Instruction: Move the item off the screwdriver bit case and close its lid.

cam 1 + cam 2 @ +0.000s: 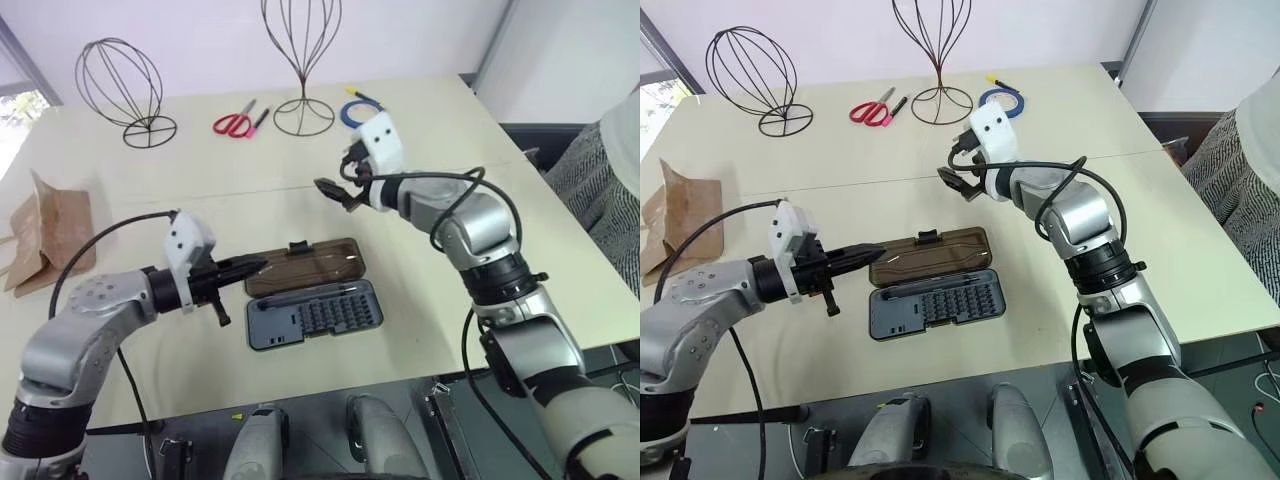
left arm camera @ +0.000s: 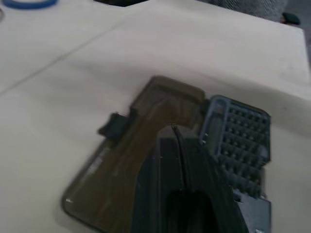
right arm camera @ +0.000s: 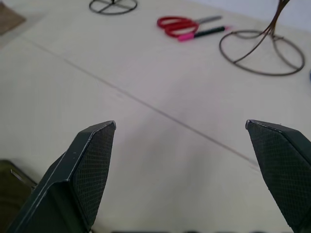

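Observation:
The brown paper bag (image 1: pixel 50 232) lies at the table's far left edge, well apart from the case. In the middle of the table sits the screwdriver bit case (image 1: pixel 318 314), open, with rows of bits showing. Its smoky lid (image 1: pixel 305 267) is folded flat on the table behind the base, black latch tab (image 2: pixel 112 125) on the far edge. My left gripper (image 1: pixel 256 267) is shut and empty, its tip just over the lid's left end. My right gripper (image 1: pixel 334 192) hovers above the bare table behind the case, its fingers (image 3: pixel 92 160) spread wide open with nothing between them.
Two wire head-shaped stands (image 1: pixel 120 85) (image 1: pixel 303 60) rise at the back of the table. Red scissors (image 1: pixel 235 123) and a pink pen (image 1: pixel 262 117) lie between them, a blue ring (image 1: pixel 356 112) to their right. A person (image 1: pixel 605 175) sits at the right edge.

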